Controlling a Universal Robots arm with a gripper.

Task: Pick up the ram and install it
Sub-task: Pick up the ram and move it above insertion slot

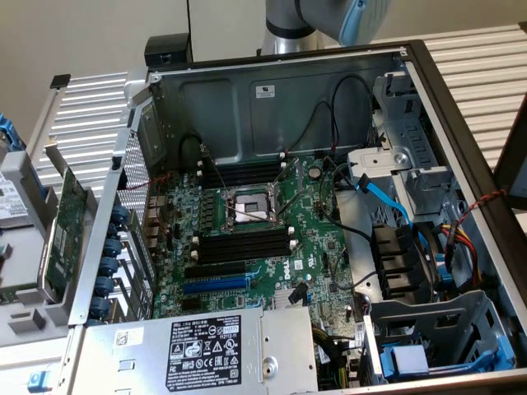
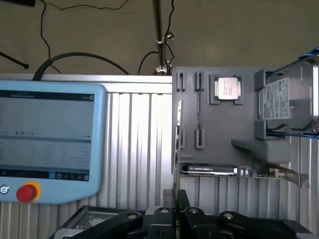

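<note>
In the wrist view the ram (image 2: 177,144) shows edge-on as a long thin strip with a greenish edge. It rises from between the black fingers (image 2: 184,201) of my gripper (image 2: 175,204), which is shut on its lower end. Behind it stands a grey holder plate (image 2: 219,129) with small empty slot brackets. In the exterior view the open computer case lies with its motherboard (image 1: 272,263) facing up. Two banks of black memory slots (image 1: 243,244) with white clips flank the processor socket (image 1: 247,210). Part of the arm (image 1: 317,20) shows above the case's back wall.
The grey holder also carries a processor chip (image 2: 228,88), a hard drive (image 2: 289,97) and a green expansion card with metal bracket (image 1: 66,230). A blue teach pendant (image 2: 47,139) lies beside it. Inside the case are loose cables (image 1: 387,202), drive bays and a power supply (image 1: 206,350).
</note>
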